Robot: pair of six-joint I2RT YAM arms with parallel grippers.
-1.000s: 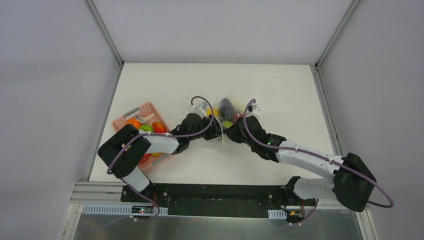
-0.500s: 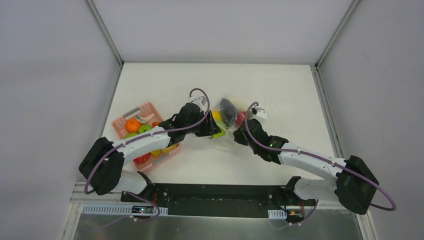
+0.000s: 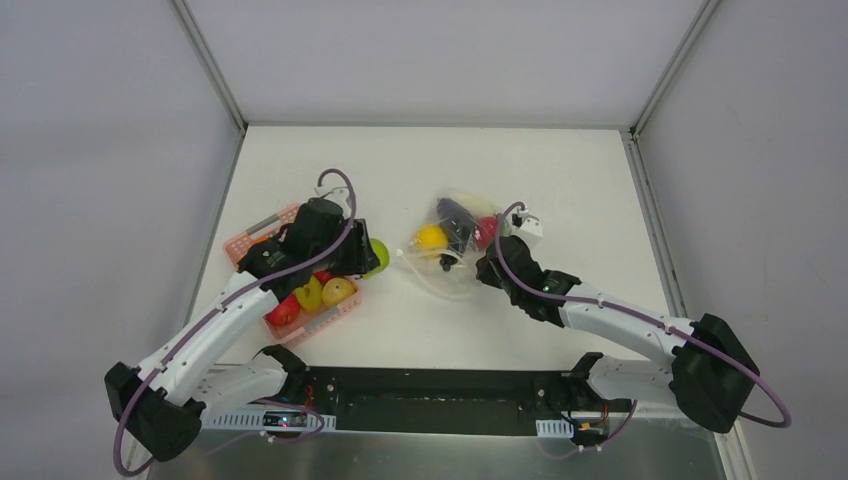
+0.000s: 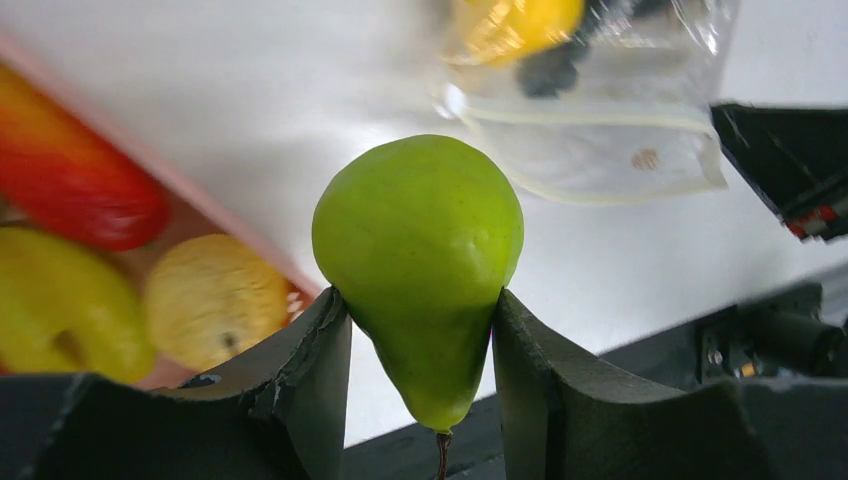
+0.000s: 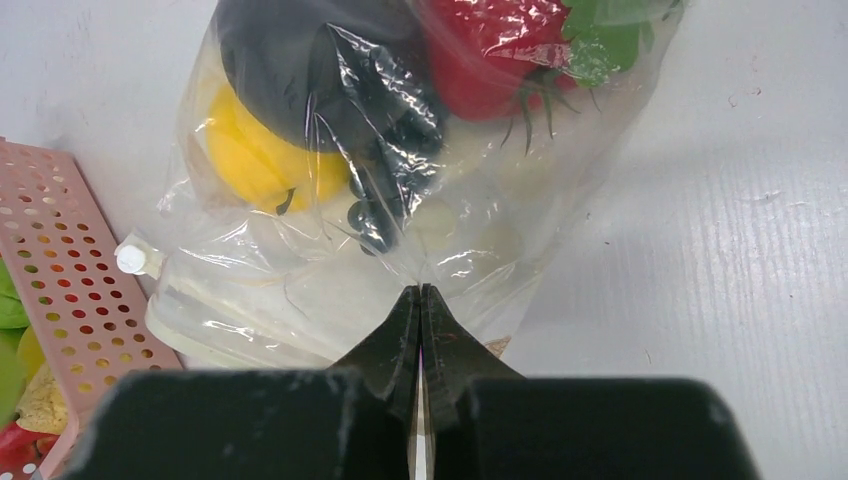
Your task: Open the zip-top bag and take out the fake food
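The zip-top bag (image 3: pixel 452 262) lies mid-table, clear and crinkled. It holds a yellow round fruit (image 3: pixel 432 237), a dark eggplant (image 3: pixel 457 217) and a red tomato (image 3: pixel 486 230). My right gripper (image 3: pixel 487 265) is shut on a pinch of the bag's film (image 5: pixel 300 300), as the right wrist view (image 5: pixel 421 292) shows. There the yellow fruit (image 5: pixel 250 150), tomato (image 5: pixel 490 60), eggplant (image 5: pixel 290 60) and a small dark bunch (image 5: pixel 385 200) sit inside the bag. My left gripper (image 3: pixel 365 258) is shut on a green pear (image 4: pixel 420 250), held above the table beside the pink basket's right edge.
The pink slatted basket (image 3: pixel 238 243) stands at the left with red, yellow and green fruit in it. Its corner shows in the right wrist view (image 5: pixel 60 270). The bag's mouth (image 4: pixel 590 140) lies to the right of the held pear. The table's near edge is a dark rail.
My left gripper has drawn leftward away from the bag with the green pear in it, to the basket's right edge. My right gripper keeps its pinch on the bag.
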